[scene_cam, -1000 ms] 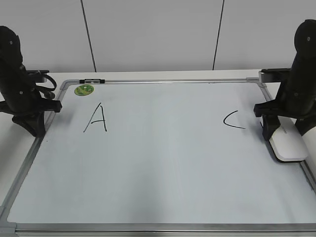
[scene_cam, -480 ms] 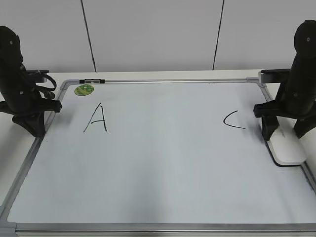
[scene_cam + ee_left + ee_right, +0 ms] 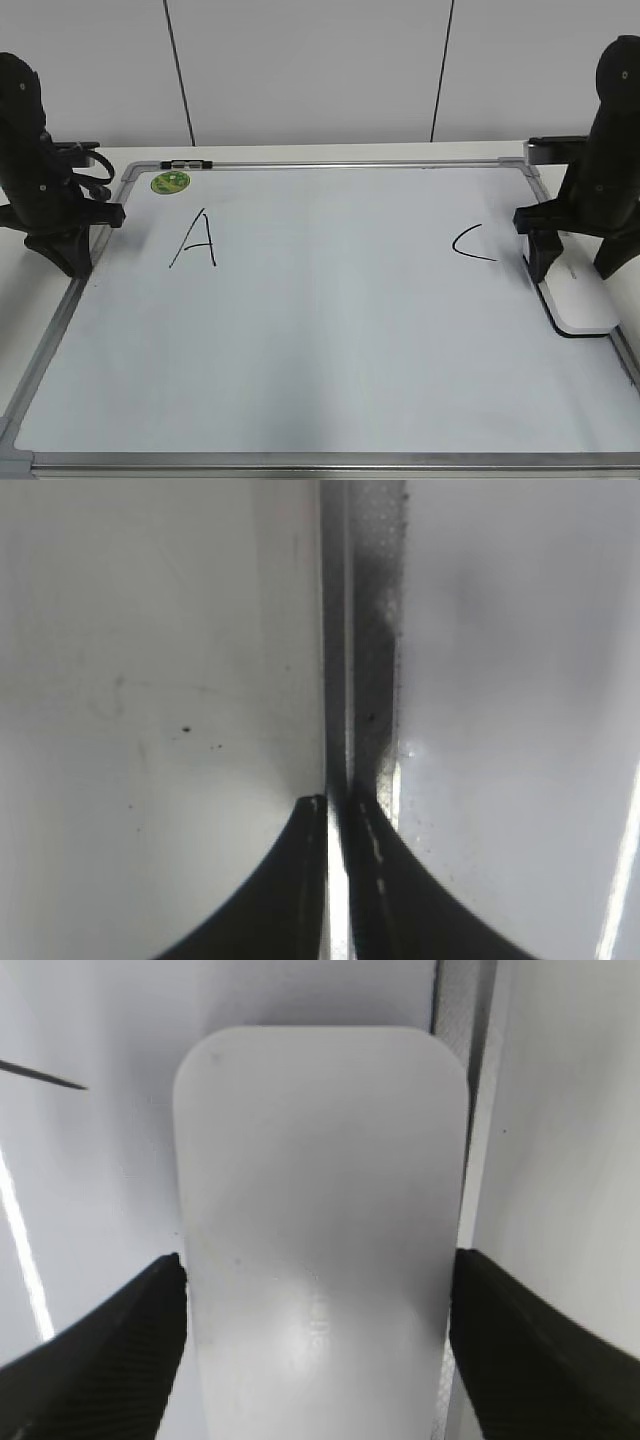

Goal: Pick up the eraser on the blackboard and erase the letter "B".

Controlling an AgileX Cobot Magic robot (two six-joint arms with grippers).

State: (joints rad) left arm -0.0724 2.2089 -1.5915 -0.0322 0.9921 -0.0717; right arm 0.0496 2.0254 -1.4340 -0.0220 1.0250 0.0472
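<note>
eraser (image 3: 583, 299) now flat on whiteboard (image 3: 330, 330) | R hand (image 3: 318, 1290) open astride | L hand (image 3: 338, 815) closed, empty | 1 eraser, 2 letters

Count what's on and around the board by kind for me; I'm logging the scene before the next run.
Marker letters: 2, the A and the C; no B is visible
Erasers: 1, the white eraser
Green stickers: 1
Black-and-white clips: 1
Boards: 1, the whiteboard
Claws: 2, the left claw and the right claw
Total: 8
</note>
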